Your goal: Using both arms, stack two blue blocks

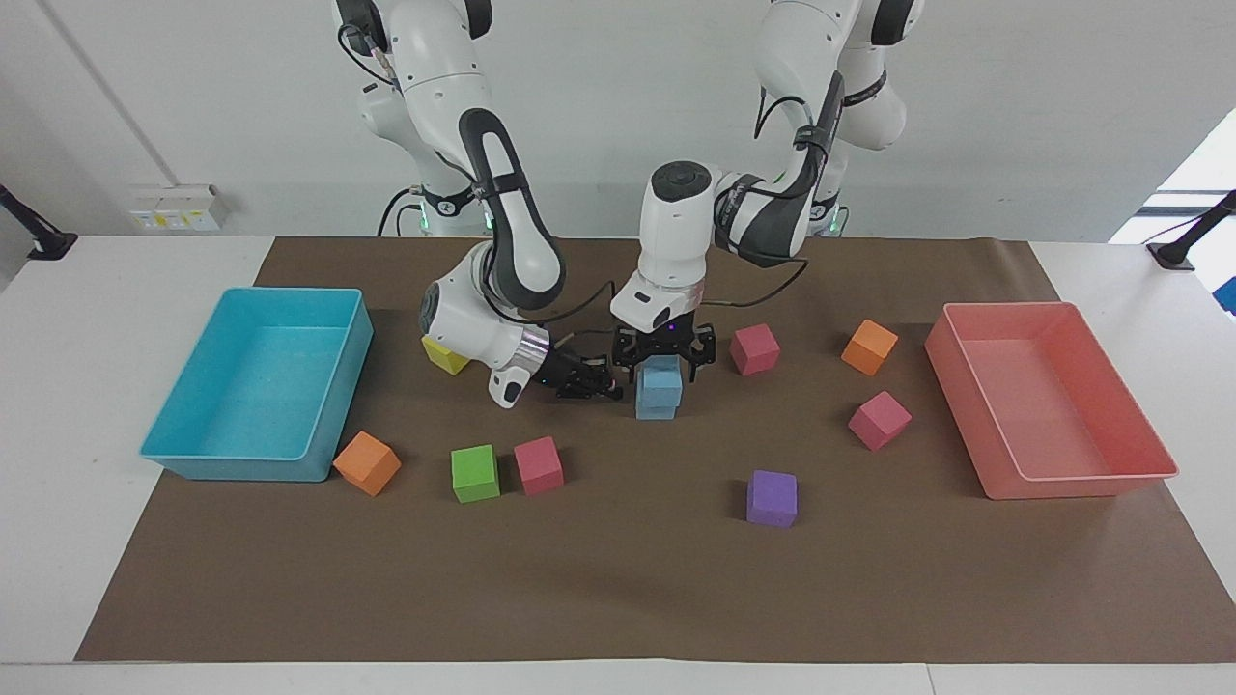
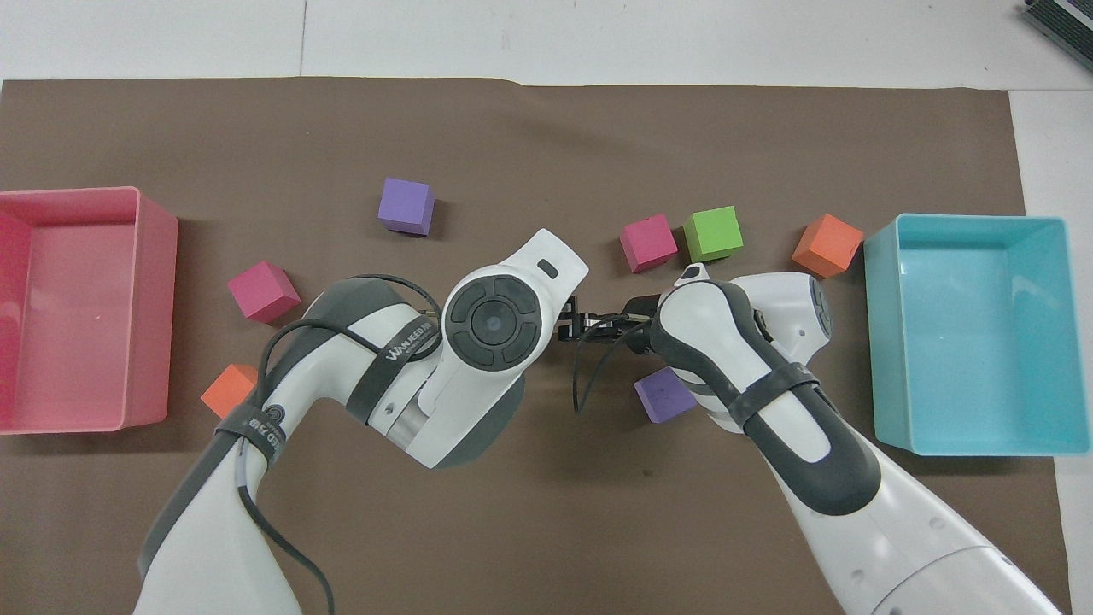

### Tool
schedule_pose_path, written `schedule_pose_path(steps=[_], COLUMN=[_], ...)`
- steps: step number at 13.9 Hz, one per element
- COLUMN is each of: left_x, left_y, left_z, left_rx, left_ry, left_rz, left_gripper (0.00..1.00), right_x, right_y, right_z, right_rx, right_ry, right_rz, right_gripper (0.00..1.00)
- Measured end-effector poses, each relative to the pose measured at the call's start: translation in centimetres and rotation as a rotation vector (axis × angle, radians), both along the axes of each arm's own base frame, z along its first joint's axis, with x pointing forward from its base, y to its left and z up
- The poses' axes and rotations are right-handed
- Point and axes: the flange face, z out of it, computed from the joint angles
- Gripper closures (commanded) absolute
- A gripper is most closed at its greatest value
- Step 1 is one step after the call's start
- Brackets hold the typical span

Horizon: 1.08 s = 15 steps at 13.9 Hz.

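Observation:
The two blue blocks stand stacked in the middle of the brown mat, the upper blue block (image 1: pixel 661 376) on the lower one (image 1: pixel 656 407). My left gripper (image 1: pixel 664 359) hangs straight down over the stack. It is open, its fingers (image 1: pixel 630 353) spread to either side of the upper block's top without gripping it. My right gripper (image 1: pixel 601 384) is shut and empty. It lies low over the mat beside the stack, toward the right arm's end, pointing at it. In the overhead view the left arm's wrist (image 2: pixel 495 320) hides the stack, and only the right gripper (image 2: pixel 589 325) shows.
A turquoise bin (image 1: pixel 241 468) sits at the right arm's end and a pink bin (image 1: pixel 1072 486) at the left arm's end. Several loose cubes lie around the stack, including yellow (image 1: pixel 444 355), green (image 1: pixel 475 473), purple (image 1: pixel 772 498) and red (image 1: pixel 754 348).

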Motion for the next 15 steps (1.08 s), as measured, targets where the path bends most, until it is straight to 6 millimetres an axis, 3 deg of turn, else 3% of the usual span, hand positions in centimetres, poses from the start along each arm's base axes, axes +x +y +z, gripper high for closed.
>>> schedule_pose_path(steps=[2, 4, 9, 10, 14, 15], left_x=[0.2, 1.2, 3.5, 3.9, 4.8, 5.0], left_y=[0.9, 3.6, 15.0, 17.5, 27.5, 29.4], left_z=[2.1, 4.5, 11.4, 12.5, 16.3, 17.5], left_rx=[-0.013, -0.001, 0.058, 0.053, -0.008, -0.018], left_ry=[-0.018, -0.018, 0.015, 0.022, 0.057, 0.062], left_rz=[0.012, 0.007, -0.052, -0.066, -0.135, -0.150], left_gripper=[0.00, 0.00, 0.00, 0.00, 0.00, 0.00], right_x=[0.0, 0.0, 0.5, 0.7, 1.5, 1.7], right_y=[0.0, 0.0, 0.0, 0.0, -0.7, -1.1], right_z=[0.0, 0.0, 0.6, 1.0, 3.0, 3.5], right_rx=[0.000, 0.000, 0.004, 0.006, -0.022, -0.039], right_ry=[0.000, 0.000, -0.013, -0.021, -0.072, -0.087], right_rz=[0.000, 0.000, -0.003, -0.005, 0.025, 0.039], right_gripper=[1.00, 1.00, 1.00, 0.96, 0.26, 0.03])
